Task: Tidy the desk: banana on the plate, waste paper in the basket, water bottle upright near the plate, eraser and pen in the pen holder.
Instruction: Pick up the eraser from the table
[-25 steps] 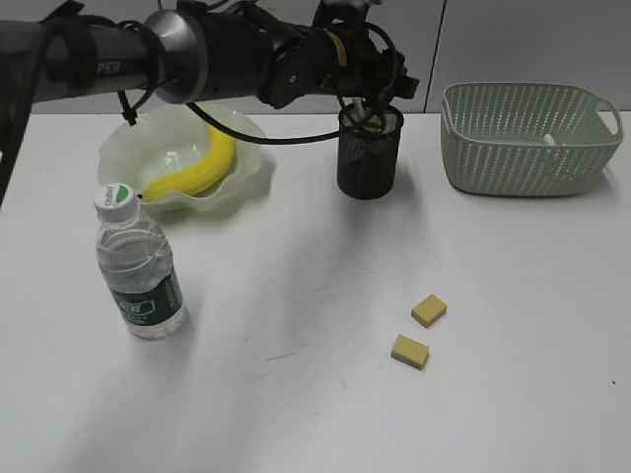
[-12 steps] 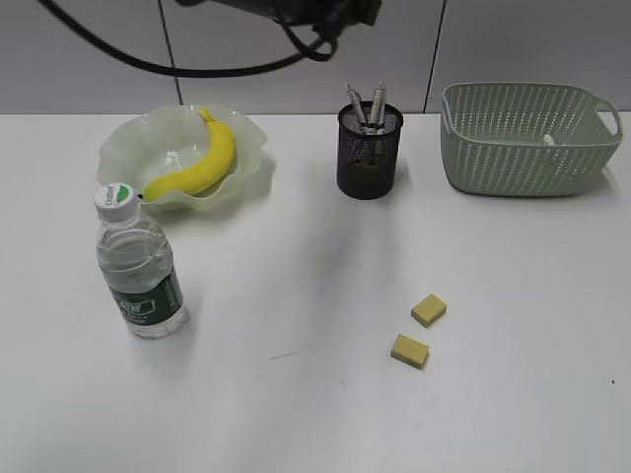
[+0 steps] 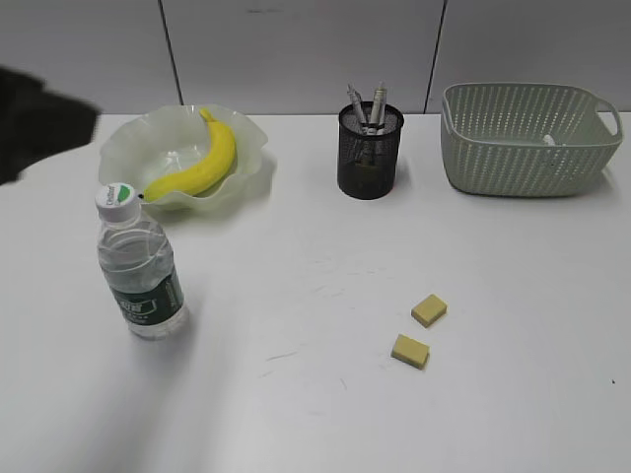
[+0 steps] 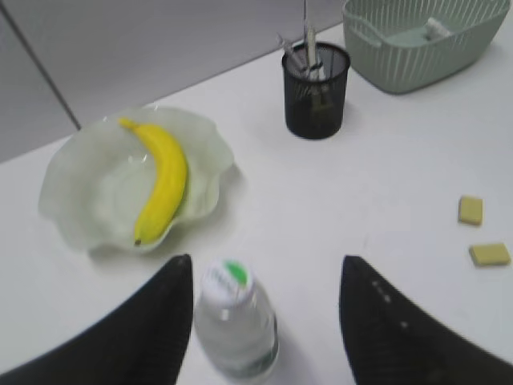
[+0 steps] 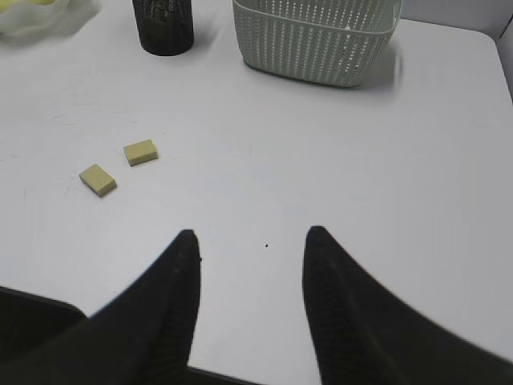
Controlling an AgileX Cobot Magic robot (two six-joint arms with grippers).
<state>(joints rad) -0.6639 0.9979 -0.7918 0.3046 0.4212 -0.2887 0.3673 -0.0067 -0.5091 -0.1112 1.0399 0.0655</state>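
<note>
Both claws, left [image 4: 264, 321] and right [image 5: 250, 301], hang wide and empty, since two erasers [image 3: 420, 330] right of the bottle [image 3: 140, 266] await the pen holder [image 3: 370, 151].

wall: flat pale grey panelled back wall [image 3: 296, 49], thin dark vertical seams splitting it into panels
wall base: meets the far edge of the table surface, no gap visible
light: soft, even, from above; faint diffuse shadows
floor: cannot tell
windows: cannot tell
right edge: dark strip past the table corner in right wrist view
</note>
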